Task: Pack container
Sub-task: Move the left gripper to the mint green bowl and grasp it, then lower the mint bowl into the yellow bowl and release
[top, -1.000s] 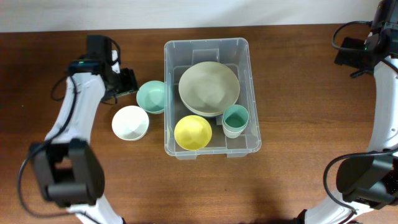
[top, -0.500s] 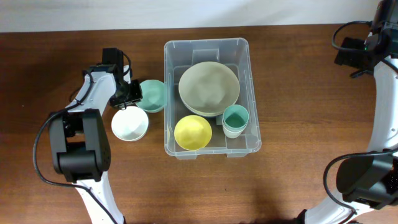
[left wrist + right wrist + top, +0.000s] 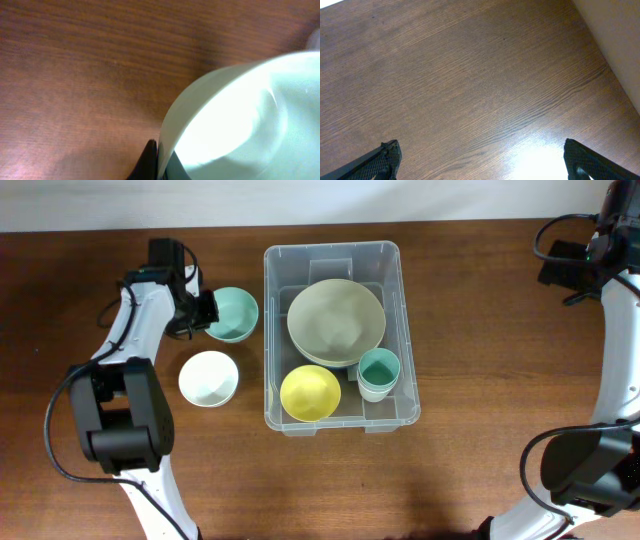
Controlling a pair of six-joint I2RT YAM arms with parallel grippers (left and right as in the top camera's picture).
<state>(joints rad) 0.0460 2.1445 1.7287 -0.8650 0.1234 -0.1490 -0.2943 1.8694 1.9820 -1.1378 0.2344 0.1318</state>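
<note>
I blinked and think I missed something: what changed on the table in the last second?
The left end effector took hold of the mint bowl by its rim and moved it toward the far side, away from the white bowl. The white bowl, the container with its contents, and the right arm stayed put.

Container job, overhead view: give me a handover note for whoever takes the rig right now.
Left hand: shut on the rim of the mint bowl, just left of the container.
Right hand: open, holding nothing, over the table at the far right.
Done: beige bowl, yellow bowl and teal cup sit in the container.
Left: put the mint bowl in, then the white bowl, which stands on the table left of the container.
</note>
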